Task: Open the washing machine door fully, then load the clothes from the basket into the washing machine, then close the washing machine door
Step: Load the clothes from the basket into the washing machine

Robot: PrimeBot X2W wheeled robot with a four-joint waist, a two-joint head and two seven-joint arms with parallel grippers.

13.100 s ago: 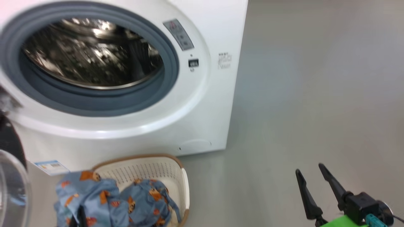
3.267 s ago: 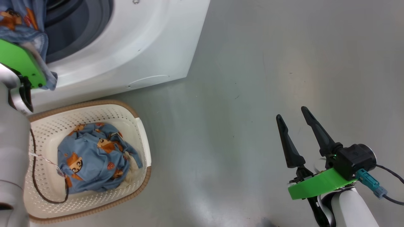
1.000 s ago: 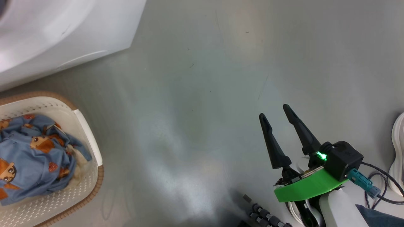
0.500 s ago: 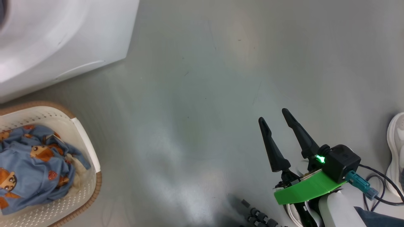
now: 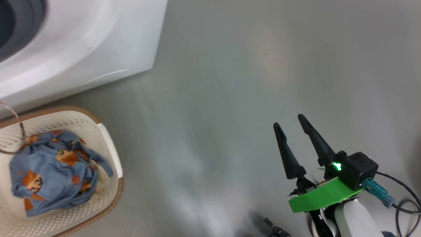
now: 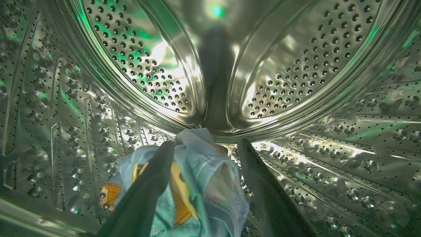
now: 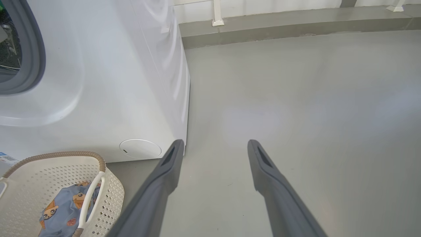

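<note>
Clothes: one blue bear-print piece lies bottom centre of the left wrist view, inside the steel drum, loose between the widely spread fingers of the left gripper. Another bundle sits in the basket, lower left of the head view, just below the white washing machine. Lower right, the right gripper hovers over grey floor, jaws wide, holding nothing.

Your head view is evenly bright yet motion-smeared, with soft pale glare patches on the floor. Inside the washing machine it is dim, with white glints and a green tint on the steel; your left claw reads dark and out of focus.
</note>
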